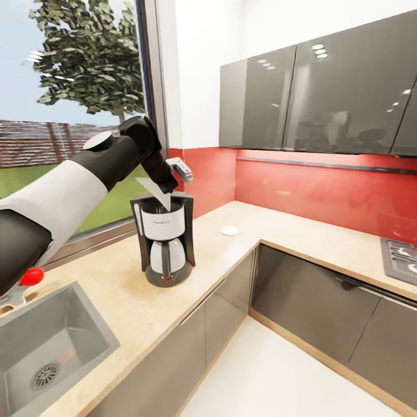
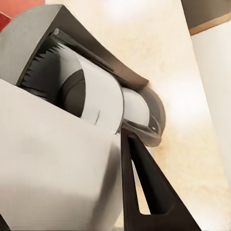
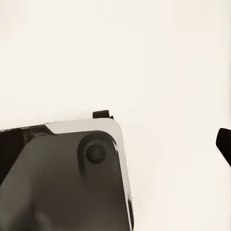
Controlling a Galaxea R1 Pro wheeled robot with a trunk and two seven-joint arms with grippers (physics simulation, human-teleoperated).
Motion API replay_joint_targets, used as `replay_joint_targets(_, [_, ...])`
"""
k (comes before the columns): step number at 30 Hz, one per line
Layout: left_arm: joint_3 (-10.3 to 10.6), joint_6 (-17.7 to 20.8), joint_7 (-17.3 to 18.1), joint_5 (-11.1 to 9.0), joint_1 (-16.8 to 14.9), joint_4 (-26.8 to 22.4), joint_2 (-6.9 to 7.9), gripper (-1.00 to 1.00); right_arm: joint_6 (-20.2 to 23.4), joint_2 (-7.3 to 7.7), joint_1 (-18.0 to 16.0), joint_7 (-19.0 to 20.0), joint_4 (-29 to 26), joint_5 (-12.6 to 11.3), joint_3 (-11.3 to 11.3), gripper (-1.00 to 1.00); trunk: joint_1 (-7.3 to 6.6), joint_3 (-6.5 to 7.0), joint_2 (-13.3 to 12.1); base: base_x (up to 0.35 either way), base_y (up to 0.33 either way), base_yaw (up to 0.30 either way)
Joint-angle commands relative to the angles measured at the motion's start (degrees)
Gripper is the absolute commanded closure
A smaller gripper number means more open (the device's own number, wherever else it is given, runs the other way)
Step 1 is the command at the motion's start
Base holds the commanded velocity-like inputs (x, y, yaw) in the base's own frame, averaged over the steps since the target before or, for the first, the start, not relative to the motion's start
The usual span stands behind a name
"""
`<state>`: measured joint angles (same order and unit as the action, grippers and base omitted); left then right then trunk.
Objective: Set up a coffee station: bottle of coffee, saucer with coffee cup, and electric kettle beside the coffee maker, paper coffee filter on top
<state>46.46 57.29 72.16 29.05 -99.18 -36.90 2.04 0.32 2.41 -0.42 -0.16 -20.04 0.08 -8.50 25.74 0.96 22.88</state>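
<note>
Reaching over the beige countertop [image 1: 243, 249], the left gripper [image 1: 166, 188] pinches a white paper coffee filter [image 1: 156, 191] just above the black-and-silver coffee maker [image 1: 164, 240], near a steel sink [image 1: 52, 353]. From the left wrist, the filter [image 2: 53, 168] sits against a dark finger [image 2: 149, 192] over the machine's open top [image 2: 96, 91]. From the right wrist: pale floor [image 3: 159, 57]; jaw state cannot be told.

The left arm [image 1: 69, 191] reaches forward, wrist bent down, its fingers [image 2: 149, 192] pinched on a thin white sheet.
</note>
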Motion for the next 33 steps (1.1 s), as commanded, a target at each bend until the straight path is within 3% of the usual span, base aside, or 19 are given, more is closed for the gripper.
replay_joint_targets(1, [0.1, 0.4, 0.3, 0.6, 0.0, -0.2, 0.00, 1.00, 0.0, -0.03, 0.0, 0.0, 0.0, 0.0, -0.2, -1.00, 0.04, -0.03, 0.0, 0.145, -0.248, 0.022])
replay_joint_targets(18, [0.2, 0.3, -3.3, 1.2, 0.0, -0.3, 0.64, 1.00, 0.2, -0.03, 0.0, 0.1, 0.2, 0.3, 0.1, -1.00, 0.04, -0.03, 0.0, 0.026, -0.237, 0.001])
replay_joint_targets(23, [0.3, 0.4, -5.0, 3.7, 0.0, -0.3, 1.25, 1.00, 0.2, -0.03, 0.0, 0.0, 0.3, 0.3, 0.1, -1.00, 0.04, -0.03, 0.0, 0.000, -0.033, 0.000])
replay_joint_targets(30, [0.4, 0.5, -5.3, 10.7, 0.1, -0.2, 1.46, 1.00, 0.1, -0.03, 0.0, 0.0, 0.3, 0.3, 0.1, -1.00, 0.04, -0.03, 0.0, 0.000, -0.004, 0.000])
replay_joint_targets(33, [0.5, 0.5, -5.4, 12.2, 0.1, -0.1, 1.47, 1.00, 0.0, -0.03, 0.0, 0.0, 0.3, 0.3, 0.1, -1.00, 0.04, -0.03, 0.0, 0.000, 0.000, 0.000])
